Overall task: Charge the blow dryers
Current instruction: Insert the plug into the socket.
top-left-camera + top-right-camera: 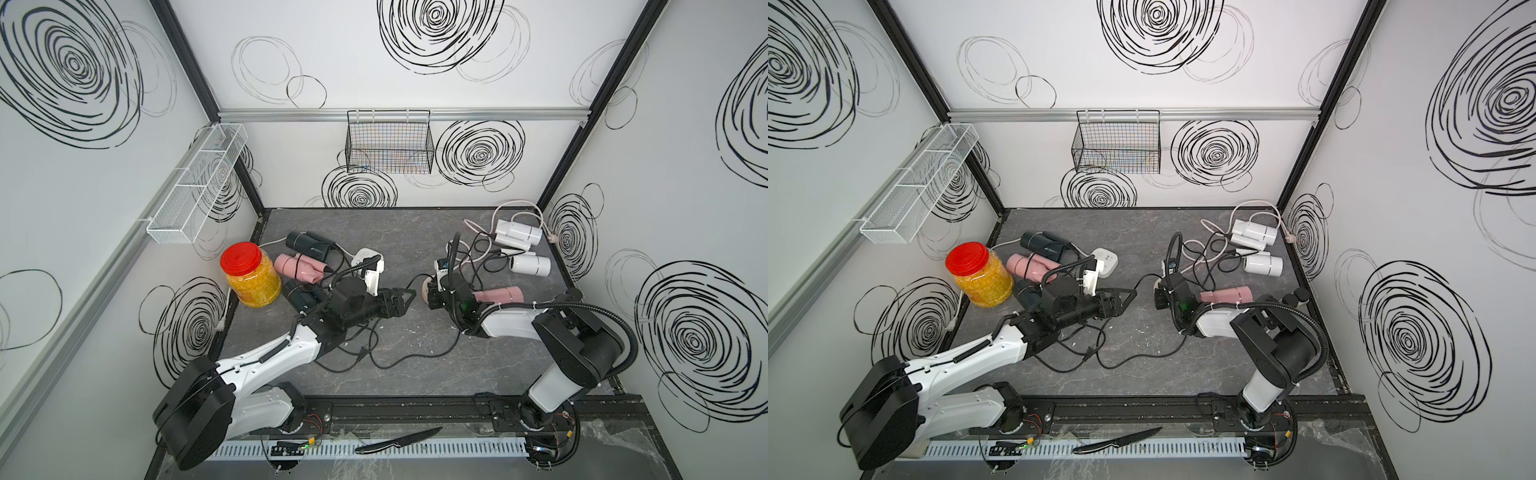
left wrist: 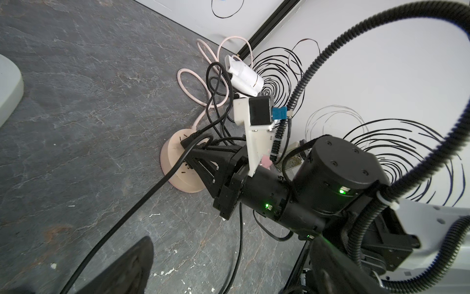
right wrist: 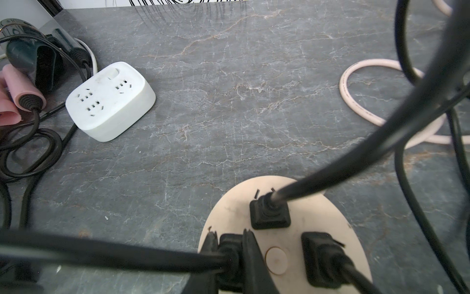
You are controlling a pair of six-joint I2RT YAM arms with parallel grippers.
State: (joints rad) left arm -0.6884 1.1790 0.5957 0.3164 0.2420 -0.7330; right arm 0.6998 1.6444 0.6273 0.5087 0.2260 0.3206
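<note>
Several blow dryers lie on the grey table in both top views: a dark one [image 1: 307, 243], a pink one [image 1: 297, 267] and a second dark one [image 1: 301, 297] at the left, two white ones [image 1: 519, 233] [image 1: 531, 266] and a pink one [image 1: 500, 295] at the right. In the right wrist view my right gripper [image 3: 229, 236] is shut on a black plug [image 3: 230, 254] seated in the round beige socket hub [image 3: 229, 211], next to two other plugs. My left gripper [image 1: 405, 301] hovers open mid-table, holding nothing; one of its fingers [image 2: 132, 267] shows above a black cord.
A white square power strip [image 3: 110, 100] with free sockets sits left of centre. A red-lidded jar [image 1: 249, 274] stands at the table's left edge. Black cords loop across the front of the table [image 1: 415, 374]. A knife [image 1: 399, 440] lies on the front rail. Wire baskets hang on the walls.
</note>
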